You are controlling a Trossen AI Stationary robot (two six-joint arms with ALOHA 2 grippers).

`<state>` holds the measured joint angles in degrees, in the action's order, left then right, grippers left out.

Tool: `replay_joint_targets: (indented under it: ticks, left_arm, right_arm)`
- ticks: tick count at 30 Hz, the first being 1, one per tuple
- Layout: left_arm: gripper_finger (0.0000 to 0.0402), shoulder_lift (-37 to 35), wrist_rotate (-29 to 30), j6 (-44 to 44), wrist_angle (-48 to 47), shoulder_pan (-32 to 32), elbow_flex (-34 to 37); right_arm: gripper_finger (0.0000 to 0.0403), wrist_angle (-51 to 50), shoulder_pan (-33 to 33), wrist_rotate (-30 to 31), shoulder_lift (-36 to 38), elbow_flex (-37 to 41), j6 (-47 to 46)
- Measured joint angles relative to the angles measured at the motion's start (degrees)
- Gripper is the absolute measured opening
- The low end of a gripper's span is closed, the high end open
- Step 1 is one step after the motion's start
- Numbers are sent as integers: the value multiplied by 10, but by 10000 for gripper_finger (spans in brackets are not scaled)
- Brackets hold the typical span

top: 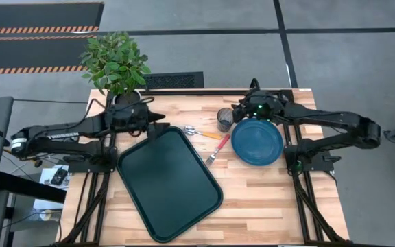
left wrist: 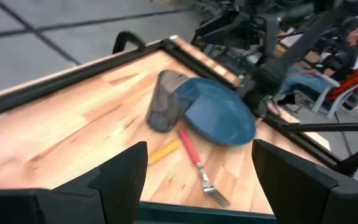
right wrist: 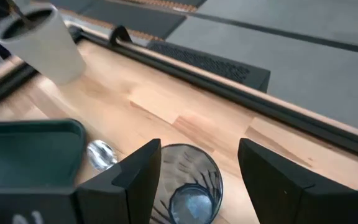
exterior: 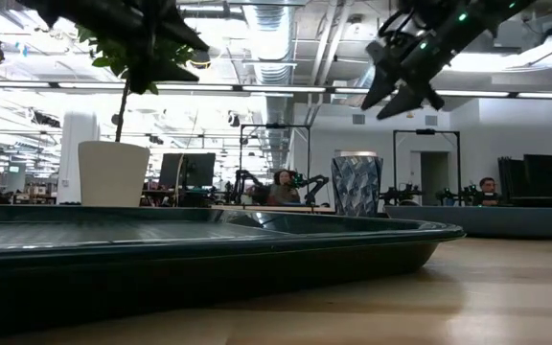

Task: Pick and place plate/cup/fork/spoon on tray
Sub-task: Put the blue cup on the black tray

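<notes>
The cup point(top: 225, 119) stands upright on the wooden surface point(top: 266, 192) toward its far edge, just left of the plate point(top: 257, 142). In the right wrist view the cup point(right wrist: 188, 186) sits directly between and below the spread fingers point(right wrist: 135, 180), which do not touch it. The right end effector point(top: 242, 113) hangs above it, partly open and empty; its arm reaches in from the right edge, elbow bent, wrist tipped down. In the low view this end effector point(exterior: 402, 91) is raised well above the cup point(exterior: 356, 185), its fingers pointing down to the left.

The plate lies flat on the right part of the surface. The fork point(top: 217, 149) lies just left of the plate, tines toward the near side. The spoon point(top: 204, 132) lies left of the cup, its bowl toward the left, near the tray's far corner. The tray point(top: 170, 182) lies at the middle of the surface, turned askew.

The left end effector point(top: 158, 115) hovers by the tray's far corner, open and holding nothing, its arm stretched in from the left. A potted plant point(top: 117, 65) stands at the far left corner.
</notes>
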<state>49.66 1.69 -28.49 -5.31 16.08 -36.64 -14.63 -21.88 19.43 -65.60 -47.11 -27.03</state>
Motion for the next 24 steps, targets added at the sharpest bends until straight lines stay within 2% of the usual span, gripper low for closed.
replay_joint_targets:
  ticks: [5,12,18,24]
  left_arm:
    - [277,33,-16,-2,1,32,0]
    - [277,70,-30,0,1,40,0]
    - [277,87,-30,2,1,40,0]
    - [277,87,-25,10,1,40,0]
  right_arm:
    - [240,16,-11,1,-40,0,-2]
    - [240,-11,-27,0,-69,0,-30]
    - [240,-23,-24,-33,-69,0,-31]
    - [240,-56,-20,-32,-69,0,-42]
